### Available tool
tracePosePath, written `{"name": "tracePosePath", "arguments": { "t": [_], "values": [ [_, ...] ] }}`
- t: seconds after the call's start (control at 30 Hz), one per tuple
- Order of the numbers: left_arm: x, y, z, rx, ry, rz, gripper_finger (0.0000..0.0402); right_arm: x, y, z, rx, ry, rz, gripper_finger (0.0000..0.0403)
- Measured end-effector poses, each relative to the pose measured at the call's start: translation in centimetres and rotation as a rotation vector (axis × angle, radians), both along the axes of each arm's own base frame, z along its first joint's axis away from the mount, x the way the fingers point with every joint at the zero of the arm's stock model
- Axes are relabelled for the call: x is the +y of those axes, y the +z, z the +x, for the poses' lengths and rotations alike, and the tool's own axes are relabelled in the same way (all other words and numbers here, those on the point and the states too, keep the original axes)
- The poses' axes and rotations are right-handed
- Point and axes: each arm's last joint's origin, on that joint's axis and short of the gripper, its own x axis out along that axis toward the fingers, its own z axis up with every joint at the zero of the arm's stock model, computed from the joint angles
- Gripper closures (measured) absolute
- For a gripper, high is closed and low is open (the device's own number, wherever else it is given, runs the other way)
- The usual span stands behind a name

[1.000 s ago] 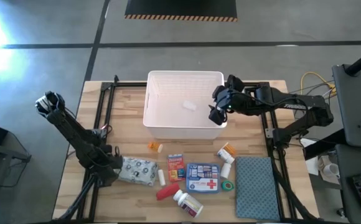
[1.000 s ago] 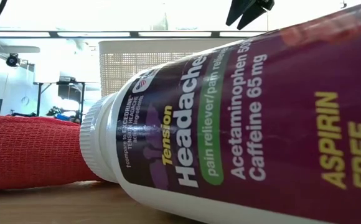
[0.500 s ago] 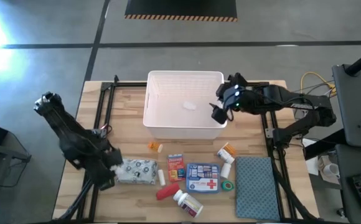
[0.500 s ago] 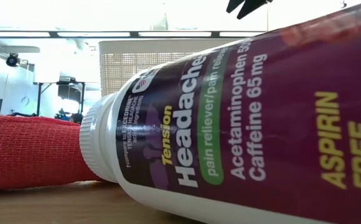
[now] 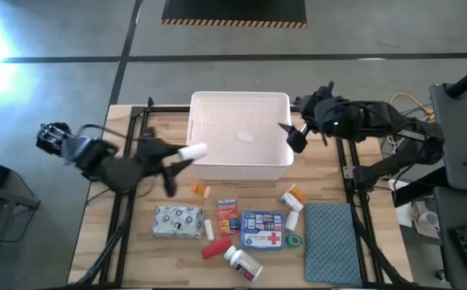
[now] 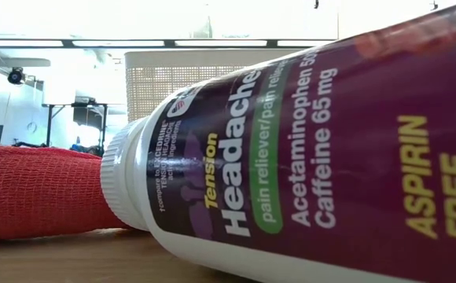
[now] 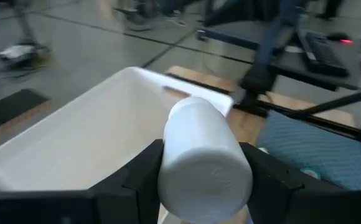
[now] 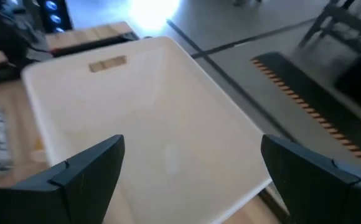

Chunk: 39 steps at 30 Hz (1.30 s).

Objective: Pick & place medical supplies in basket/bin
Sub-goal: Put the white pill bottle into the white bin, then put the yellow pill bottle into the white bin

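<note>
Carrying a white pill bottle (image 5: 193, 151) pinched in its fingers, the left gripper (image 5: 179, 155) sits at the bin's (image 5: 238, 98) near-left rim — bottle's long axis pointing inward; right gripper (image 5: 295, 137) hangs spread.

Room and obstacles around the bin

The white bin (image 5: 239, 135) stands open at the top, with only one small white item (image 5: 245, 137) on its floor, so most of its inside is free; the left gripper (image 5: 177, 158) with a white bottle (image 5: 192, 151) crowds its left rim, and the right gripper (image 5: 292, 135), fingers spread, hangs at its right rim; the near half of the surface (image 5: 161, 189) is cluttered: a patterned pack (image 5: 175, 221), a red-blue box (image 5: 227, 216), a first-aid pouch (image 5: 262, 229), a red roll (image 5: 214, 248), a bottle lying down (image 5: 242, 261), orange vials (image 5: 292, 195) and green tape (image 5: 295, 240) lie close together; bare wood shows left of the bin and between the bin and the clutter, apart from a small orange vial (image 5: 200, 190); a teal cloth (image 5: 330, 242) covers the near right corner.
</note>
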Motion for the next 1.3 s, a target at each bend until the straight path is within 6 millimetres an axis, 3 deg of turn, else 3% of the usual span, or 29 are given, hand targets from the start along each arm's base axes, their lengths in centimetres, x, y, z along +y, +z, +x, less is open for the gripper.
{"name": "tracePosePath", "arguments": {
  "t": [0.2,0.5,0.7,0.83,0.93,1.07,1.17,1.3],
  "values": [
    [3.5,-2.3,4.6,-0.040,-0.102,0.001,0.0243,1.2,0.2,-1.2,-0.028,0.031,0.073,0.0035],
    [9.4,-4.6,6.5,-0.027,-0.095,-0.043,0.0243,2.3,0.2,-3.2,-0.007,-0.007,0.087,0.0035],
    [13.1,-8.5,9.4,0.113,-0.034,-0.072,0.0241,2.2,0.4,-3.5,-0.024,-0.035,0.061,0.0035],
    [14.8,-9.9,11.2,0.172,0.033,-0.080,0.0183,2.3,0.2,-3.2,-0.015,-0.035,0.061,0.0035],
    [14.8,-9.4,11.3,0.252,0.043,-0.092,0.0123,2.2,-0.4,-3.3,0.021,-0.056,0.082,0.0035],
    [14.3,-8.0,9.7,0.438,0.047,-0.135,0.0070,2.4,-2.2,-4.0,0.131,-0.103,0.207,0.0035],
    [13.0,-5.9,8.1,0.487,0.048,-0.177,0.0058,2.6,-4.3,-4.5,0.238,-0.184,0.364,0.0035],
    [10.0,-2.6,6.3,0.388,-0.014,-0.188,0.0056,3.0,-8.2,-4.5,0.370,-0.315,0.526,0.0035]
  ]
}}
